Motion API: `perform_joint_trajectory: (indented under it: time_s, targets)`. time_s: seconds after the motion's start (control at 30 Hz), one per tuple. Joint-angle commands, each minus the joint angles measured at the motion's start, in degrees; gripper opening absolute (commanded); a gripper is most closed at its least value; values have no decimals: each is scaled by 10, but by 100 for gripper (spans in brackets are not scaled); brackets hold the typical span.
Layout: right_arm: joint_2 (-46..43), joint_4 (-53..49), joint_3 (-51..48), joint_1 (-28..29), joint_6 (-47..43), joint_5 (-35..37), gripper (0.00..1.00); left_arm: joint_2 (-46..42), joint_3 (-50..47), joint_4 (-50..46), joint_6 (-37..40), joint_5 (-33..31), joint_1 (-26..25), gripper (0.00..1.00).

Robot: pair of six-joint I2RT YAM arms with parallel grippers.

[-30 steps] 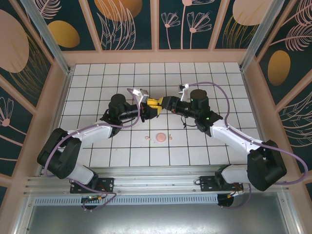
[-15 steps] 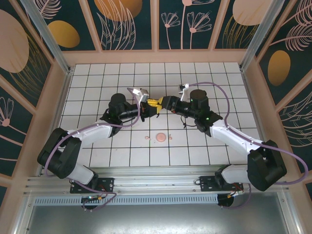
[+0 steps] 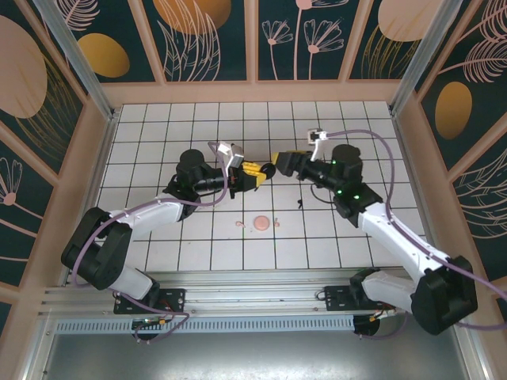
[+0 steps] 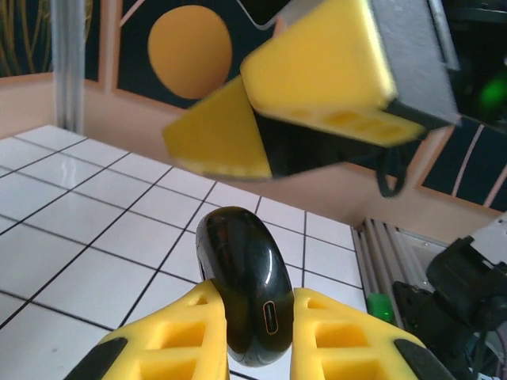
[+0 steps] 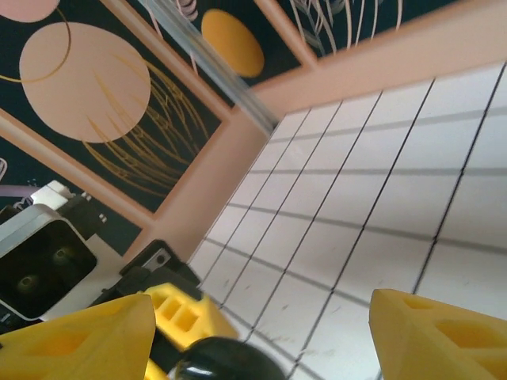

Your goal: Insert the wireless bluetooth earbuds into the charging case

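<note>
Dark panels with gold discs and pale leaf drawings, set in pink frames, wall in [image 3: 207, 39] a white bench [image 3: 158, 127] ruled into square tiles by black lines. Both arms reach in from the near edge and meet over the middle of the bench.

The left tool [image 3: 255, 172] is pressed onto a black charging case [image 4: 242, 285]. In the left wrist view the glossy oval case stands between the two yellow fingers [image 4: 190, 332], with a small slot-shaped port facing the camera. The case is lifted clear of the tiles.

The right tool [image 3: 273, 165] faces the left one, tip to tip and just beside it. Its yellow fingers [image 5: 79, 336] are spread wide and grip nothing. In the right wrist view the rounded top of the black case [image 5: 212, 362] sits low between them, touching neither. From the left wrist the right tool [image 4: 253, 119] hangs just above the case, apart from it.

Nearer the arm bases, a round pink case [image 3: 261, 223] lies flat on the bench. Two pale pink earbuds [image 3: 240, 226] lie just beside it, one on each side. They are too small for their pose to be made out.
</note>
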Motion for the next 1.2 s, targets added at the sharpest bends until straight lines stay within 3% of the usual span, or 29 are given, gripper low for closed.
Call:
perform_joint_trajectory:
  time_s: [0.0, 0.1, 0.23, 0.37, 0.57, 1.17]
  targets:
    - [-26, -2, -11, -46, -144, -96, 69, 7, 3, 76, -13, 58, -4, 9]
    - [-35, -51, 3, -82, -286, -190, 65, 7, -2, 111, -22, 82, -3, 9]
    - [-33, -194, 41, -93, -565, -290, 57, 4, -1, 127, -21, 102, -3, 9]
    - [8, -288, 98, -95, -664, -322, 56, 3, 5, 130, -18, 117, -4, 9]
    - [64, -320, 136, -91, -704, -382, 52, 1, 9, 144, -27, 122, -4, 10]
    - [104, -328, 160, -45, -711, -429, 47, -4, 11, 147, -28, 112, -3, 10]
